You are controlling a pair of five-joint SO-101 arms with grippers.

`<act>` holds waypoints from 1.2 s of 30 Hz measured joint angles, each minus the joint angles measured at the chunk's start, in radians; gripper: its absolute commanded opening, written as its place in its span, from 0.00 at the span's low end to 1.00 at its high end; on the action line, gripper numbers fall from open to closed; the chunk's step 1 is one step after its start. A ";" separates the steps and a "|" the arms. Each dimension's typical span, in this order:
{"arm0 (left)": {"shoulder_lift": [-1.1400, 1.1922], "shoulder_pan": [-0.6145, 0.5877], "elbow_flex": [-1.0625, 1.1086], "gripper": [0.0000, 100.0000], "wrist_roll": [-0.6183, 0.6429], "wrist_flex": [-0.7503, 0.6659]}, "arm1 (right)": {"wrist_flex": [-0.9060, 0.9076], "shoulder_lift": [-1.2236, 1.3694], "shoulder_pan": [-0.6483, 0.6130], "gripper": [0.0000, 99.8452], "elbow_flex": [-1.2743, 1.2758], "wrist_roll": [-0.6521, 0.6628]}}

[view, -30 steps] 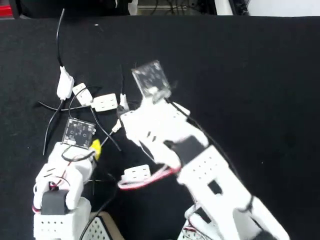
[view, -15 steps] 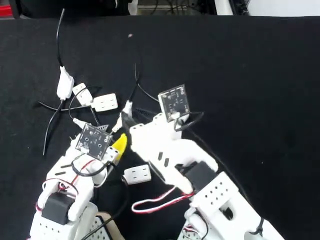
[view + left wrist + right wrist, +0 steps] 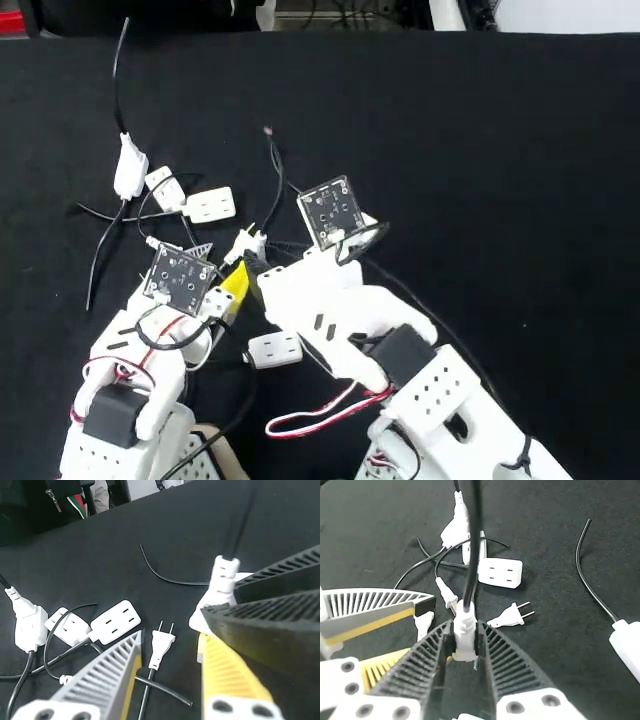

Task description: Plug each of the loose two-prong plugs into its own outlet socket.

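Black cloth table (image 3: 500, 150): I am seeing everything lying on it.
Right gripper (image 3: 465, 627): clamping a white two-prong plug (image 3: 464, 647), raised off the cloth.
Left gripper (image 3: 170, 638): fingers gaping, hanging over a loose white plug (image 3: 160, 647).
White outlet block (image 3: 115, 627): lying just beside that loose plug.

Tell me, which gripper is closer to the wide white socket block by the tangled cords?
Left. The left gripper is open just short of the socket block. The right gripper, clamped on a plug, is farther back and to one side.
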 measured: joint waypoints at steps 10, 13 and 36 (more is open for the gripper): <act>0.000 -0.107 0.000 0.19 -0.041 0.057 | 0.121 0.000 0.037 0.01 -0.069 0.048; 0.000 -0.176 0.000 0.18 -0.155 0.144 | 0.207 0.000 0.078 0.01 -0.071 0.074; 0.308 0.198 -0.077 0.27 -0.516 0.387 | 0.600 0.356 0.631 0.01 -0.344 0.267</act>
